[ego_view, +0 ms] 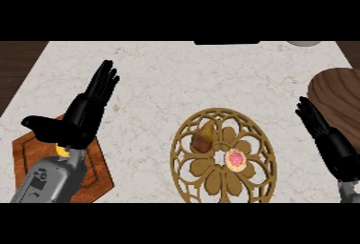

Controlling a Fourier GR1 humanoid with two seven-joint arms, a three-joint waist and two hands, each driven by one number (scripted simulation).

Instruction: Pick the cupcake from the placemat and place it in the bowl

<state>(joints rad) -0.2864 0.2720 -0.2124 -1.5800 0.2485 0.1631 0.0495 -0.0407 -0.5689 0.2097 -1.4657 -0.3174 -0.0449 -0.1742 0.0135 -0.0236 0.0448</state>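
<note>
Here, the cupcake [235, 159] sits on the round openwork placemat [224, 157] at the near centre of the marble counter [175, 81], just right of a brown pear-like item [204, 137]. The left hand [83, 114] hangs flat, fingers straight, above a hexagonal wooden board [95, 176] at near left. The right hand [325, 138], fingers straight too, rests by a dark wooden bowl [339, 95] at right. No writing shows.

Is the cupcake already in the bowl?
No. The cupcake sits on the round placemat, while the wooden bowl at the right edge shows nothing inside, and neither robot hand holds it.
</note>
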